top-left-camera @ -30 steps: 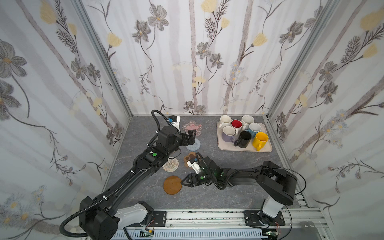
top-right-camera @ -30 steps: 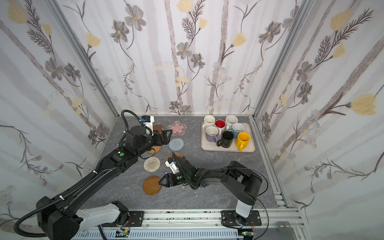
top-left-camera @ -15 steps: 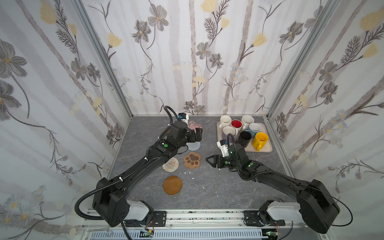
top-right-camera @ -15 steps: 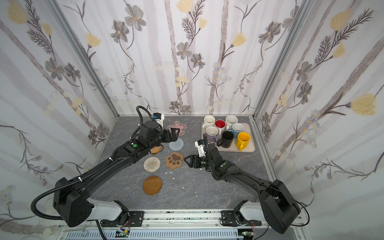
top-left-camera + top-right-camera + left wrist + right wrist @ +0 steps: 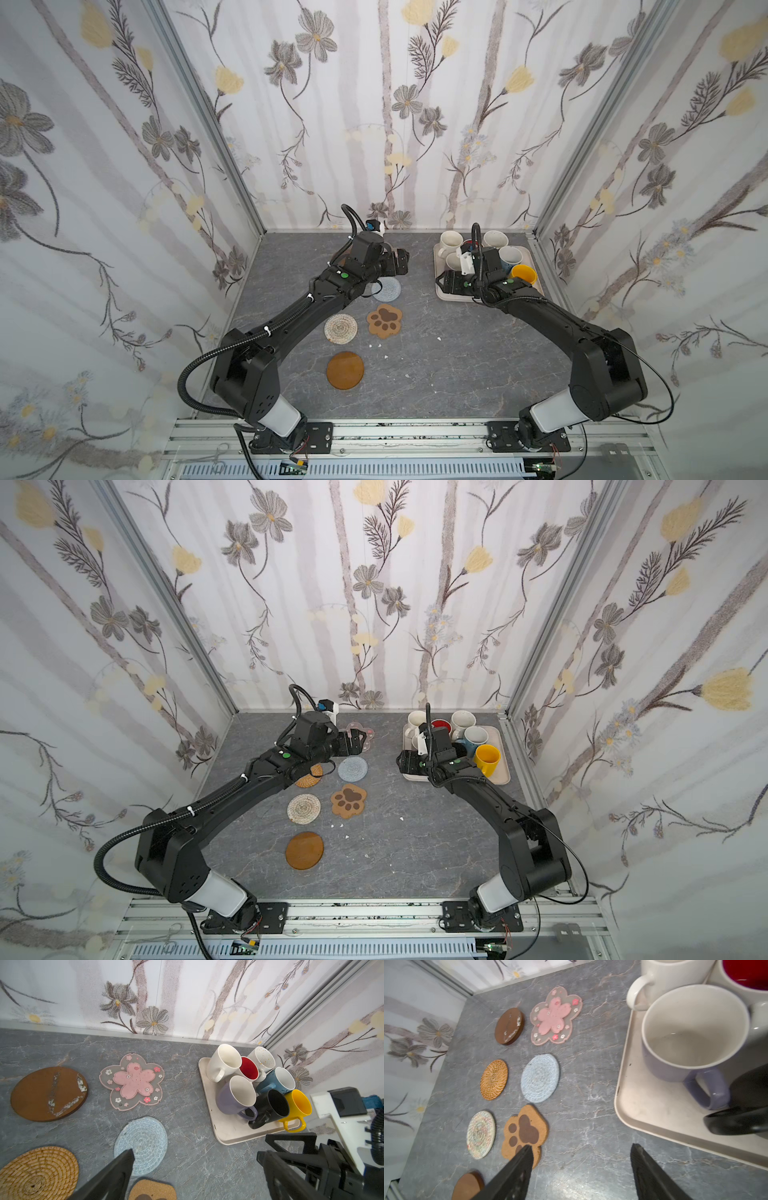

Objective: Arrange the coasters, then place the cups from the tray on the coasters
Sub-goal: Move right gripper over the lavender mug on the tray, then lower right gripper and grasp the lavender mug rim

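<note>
The left arm [image 5: 291, 324] stretches from the near edge of the bench [image 5: 436, 374] toward its far edge. The left end effector [image 5: 398, 264] hangs above the surface, jaws wide apart and empty. The right arm [image 5: 548, 320] bends toward the far right corner. The right end effector [image 5: 445, 285] points toward the bench's middle, jaws parted with nothing between them.

In both top views the left arm [image 5: 249, 787] covers most of the pink flower coaster [image 5: 369, 737], and the right arm [image 5: 490, 800] largely hides the lavender cup [image 5: 232, 1097] and black cup [image 5: 270, 1107].
</note>
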